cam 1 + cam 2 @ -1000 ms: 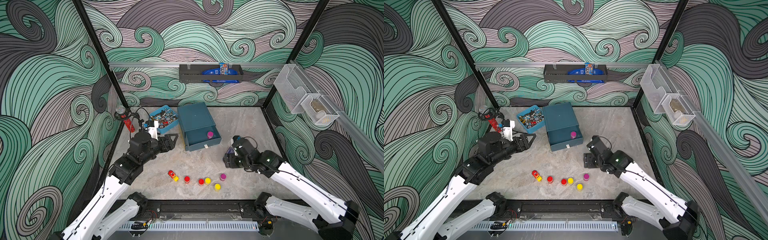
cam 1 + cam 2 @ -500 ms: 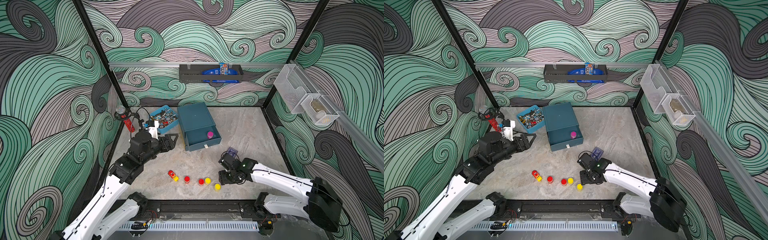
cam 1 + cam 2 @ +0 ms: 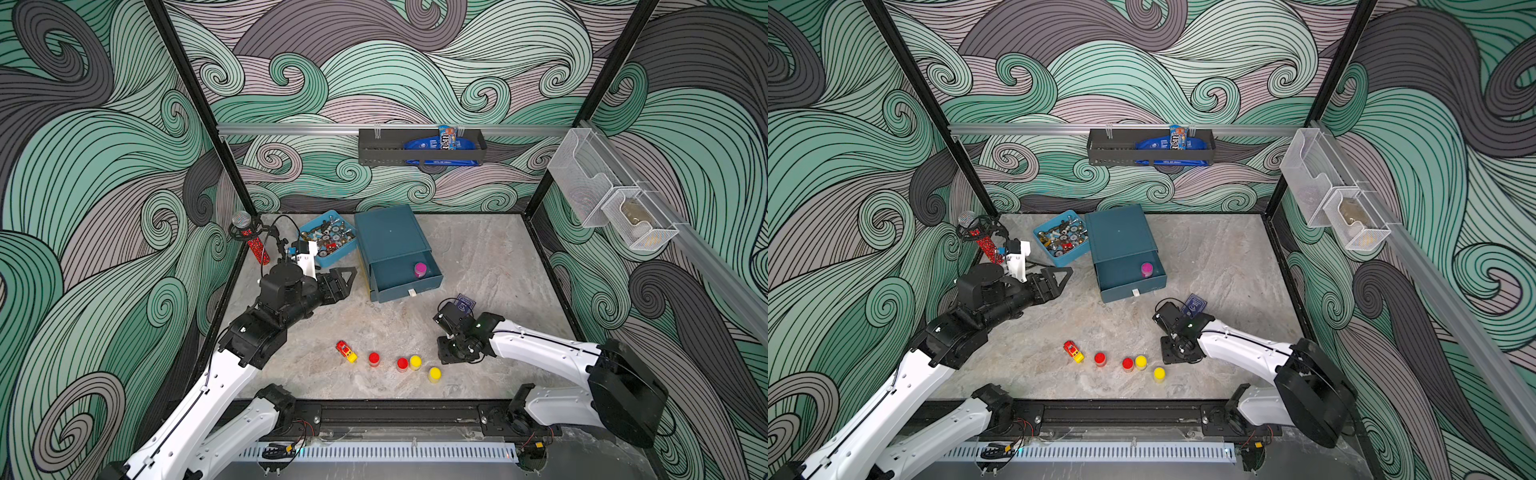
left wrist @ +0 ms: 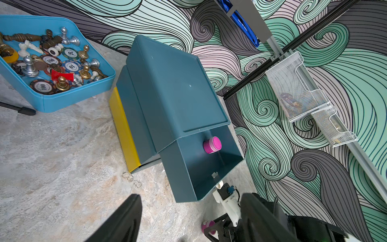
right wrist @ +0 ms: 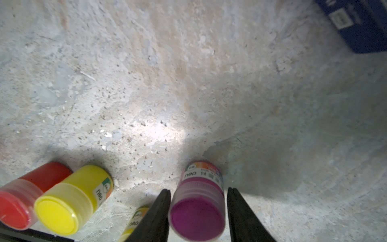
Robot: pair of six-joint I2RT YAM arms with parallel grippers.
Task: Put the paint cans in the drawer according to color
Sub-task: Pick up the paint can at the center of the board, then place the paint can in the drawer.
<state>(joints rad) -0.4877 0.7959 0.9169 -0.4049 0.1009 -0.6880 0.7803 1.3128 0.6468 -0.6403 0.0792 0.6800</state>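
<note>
Two black fingers point(image 5: 159, 211) of the right gripper point(image 5: 198, 189) stand either side of the magenta paint can point(image 5: 196, 201), which is upright on the table point(image 5: 188, 83). One finger is at its wall and a thin sliver of gap shows by the other, so the claw is part open and, as I judge it, has nothing clamped yet. To grasp well, it should close squarely on the lid band, low enough that the can cannot pivot, then lift straight up: a yellow can point(image 5: 134, 220) sits just outside one finger and any sideways drift could knock it. The magenta can sits deep between the fingers, roughly centred, and is hidden under the gripper in both top views. It belongs in the pulled-out top drawer point(image 3: 409, 286), well apart across the table, where the other magenta can point(image 3: 420, 269) stands. The left gripper point(image 4: 190, 197) hangs near that drawer, fingers apart and empty.
</note>
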